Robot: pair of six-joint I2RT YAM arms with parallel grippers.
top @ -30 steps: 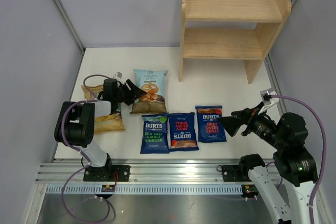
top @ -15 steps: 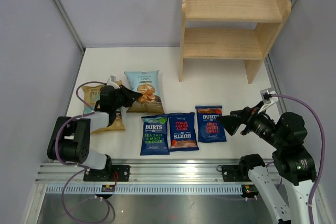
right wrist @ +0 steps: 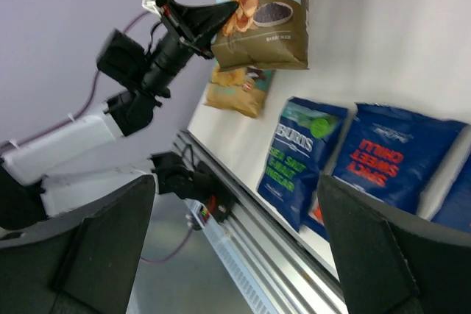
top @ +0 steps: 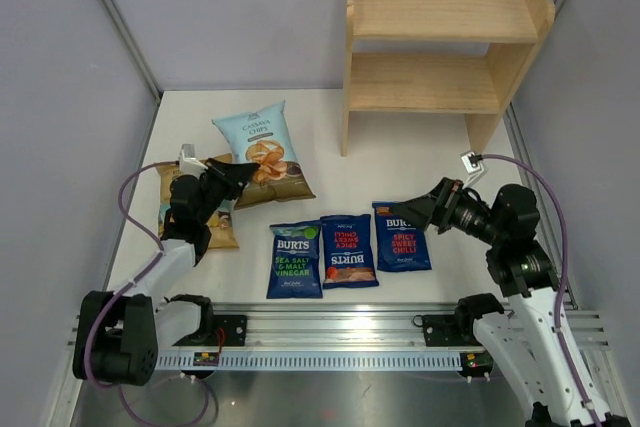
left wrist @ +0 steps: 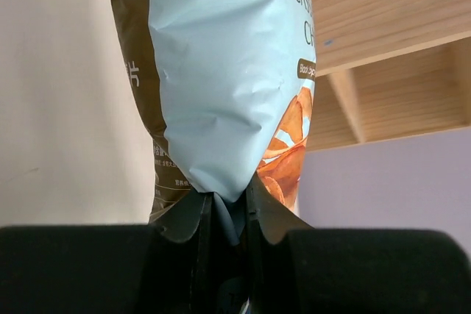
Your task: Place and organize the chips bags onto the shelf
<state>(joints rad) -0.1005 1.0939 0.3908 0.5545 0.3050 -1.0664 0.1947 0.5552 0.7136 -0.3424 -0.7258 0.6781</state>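
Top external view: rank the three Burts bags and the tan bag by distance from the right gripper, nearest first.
1. Right-hand Burts bag: right end of the row, right by the right gripper.
2. Middle Burts bag: centre of the row.
3. Sea salt and vinegar Burts bag: left end of the row.
4. Tan bag: far left, beyond the row.

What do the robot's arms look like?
The left arm and right arm have chunky black joints joined by white links, trailing purple cables. The left gripper and right gripper are black, with tapering fingers. Black bases sit on a silver rail.
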